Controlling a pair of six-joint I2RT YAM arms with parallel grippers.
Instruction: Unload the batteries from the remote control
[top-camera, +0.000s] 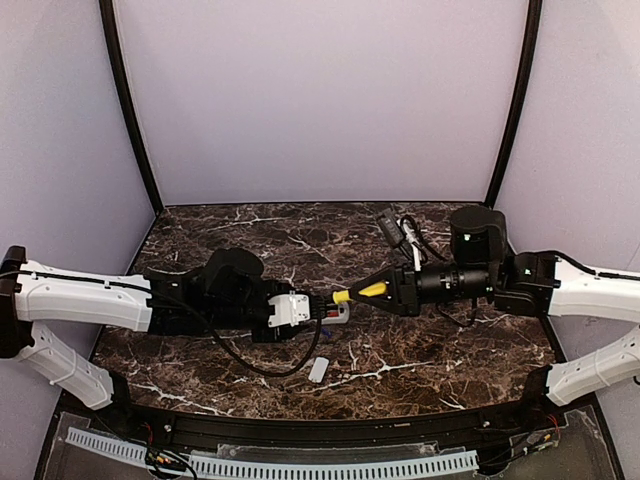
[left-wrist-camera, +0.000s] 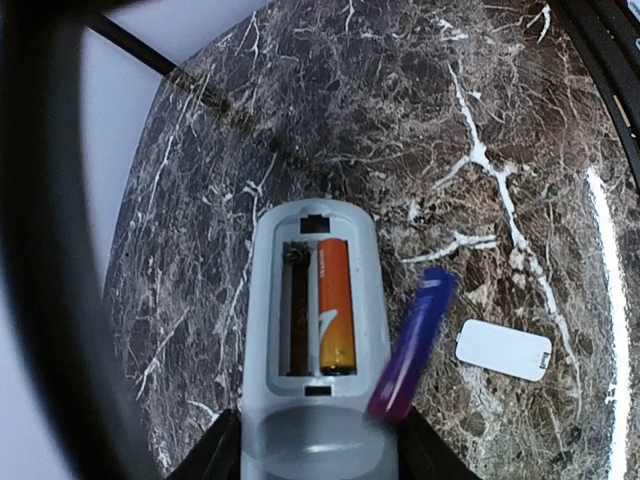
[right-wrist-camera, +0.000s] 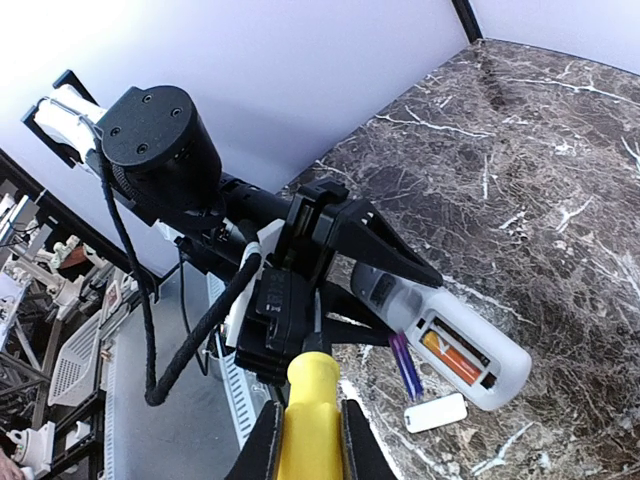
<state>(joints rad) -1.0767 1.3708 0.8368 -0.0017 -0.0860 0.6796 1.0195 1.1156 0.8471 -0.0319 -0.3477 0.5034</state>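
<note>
Two tools meet over the middle of the marble tabletop: the left tool is clamped on the remote control, its open back facing up. The right tool is closed tight on a yellow-handled pry stick, and a purple battery is falling just right of the remote. The white cover lies on the near tabletop and one orange battery sits beside an empty slot, so I would work the tip under one battery end and lever gently.

One battery lies in the remote control, cover beside.
</note>
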